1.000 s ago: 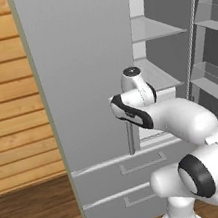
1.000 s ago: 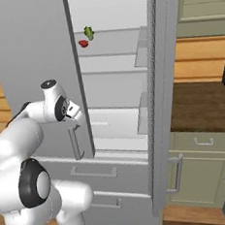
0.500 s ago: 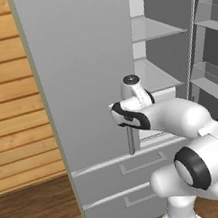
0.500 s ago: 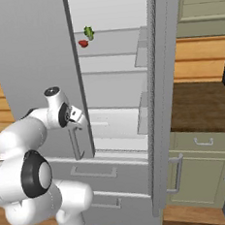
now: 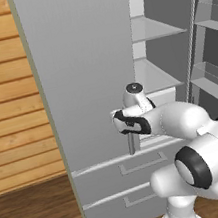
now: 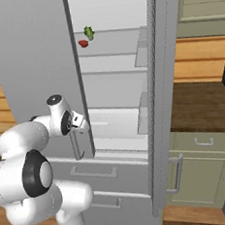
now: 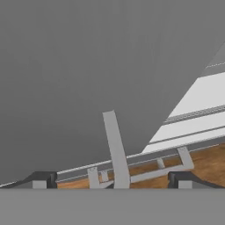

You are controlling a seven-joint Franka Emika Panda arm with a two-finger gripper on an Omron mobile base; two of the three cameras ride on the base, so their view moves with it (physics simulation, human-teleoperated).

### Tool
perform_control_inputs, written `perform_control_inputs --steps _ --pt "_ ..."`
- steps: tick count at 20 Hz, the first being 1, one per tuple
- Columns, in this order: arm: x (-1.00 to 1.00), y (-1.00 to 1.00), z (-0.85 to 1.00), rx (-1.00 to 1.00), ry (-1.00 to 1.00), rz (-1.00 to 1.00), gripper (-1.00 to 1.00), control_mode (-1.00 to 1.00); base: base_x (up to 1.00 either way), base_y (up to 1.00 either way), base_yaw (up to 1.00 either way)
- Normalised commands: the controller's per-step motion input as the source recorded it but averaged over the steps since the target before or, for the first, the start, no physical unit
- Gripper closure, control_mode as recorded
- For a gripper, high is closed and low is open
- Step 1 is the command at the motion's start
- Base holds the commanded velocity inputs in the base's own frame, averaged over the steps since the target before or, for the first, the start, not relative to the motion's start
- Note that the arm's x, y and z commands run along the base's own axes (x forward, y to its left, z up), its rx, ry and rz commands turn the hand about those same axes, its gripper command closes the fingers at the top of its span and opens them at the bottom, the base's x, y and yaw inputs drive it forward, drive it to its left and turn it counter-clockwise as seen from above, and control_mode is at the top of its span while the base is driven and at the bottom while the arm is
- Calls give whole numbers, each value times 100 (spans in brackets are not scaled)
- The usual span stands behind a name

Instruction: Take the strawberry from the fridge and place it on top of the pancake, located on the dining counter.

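1. The fridge (image 6: 37, 68) has its right door (image 6: 162, 100) swung wide open; the left door is shut.
2. The gripper (image 7: 112, 178) sits close to the left door's bar handle (image 7: 116, 149), near the handle's upper end.
3. Jaws are spread wide w/ the handle between the 2 tips. They hold nothing.
4. The strawberry (image 6: 83, 43) lies on an upper shelf (image 6: 113, 48) inside, at about 1 o'clock from the gripper in the right base view, well apart from it.
5. A green leafy veg (image 6: 89, 33) is just beside the strawberry, at its 1 o'clock.
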Motion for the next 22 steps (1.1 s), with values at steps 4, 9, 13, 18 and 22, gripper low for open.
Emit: perform_control_inputs --steps 4,9,13,18,22 --pt "-14 11 -1 0 0 0 100 -100 0 0 0" --pt "-38 22 0 0 0 -4 100 -100 0 0 0" --pt "-42 32 0 0 0 -8 100 -100 0 0 0" --pt "-22 16 -1 0 0 -8 100 -100 0 0 0" --pt "-25 48 -3 0 0 -15 100 -100 0 0 0"
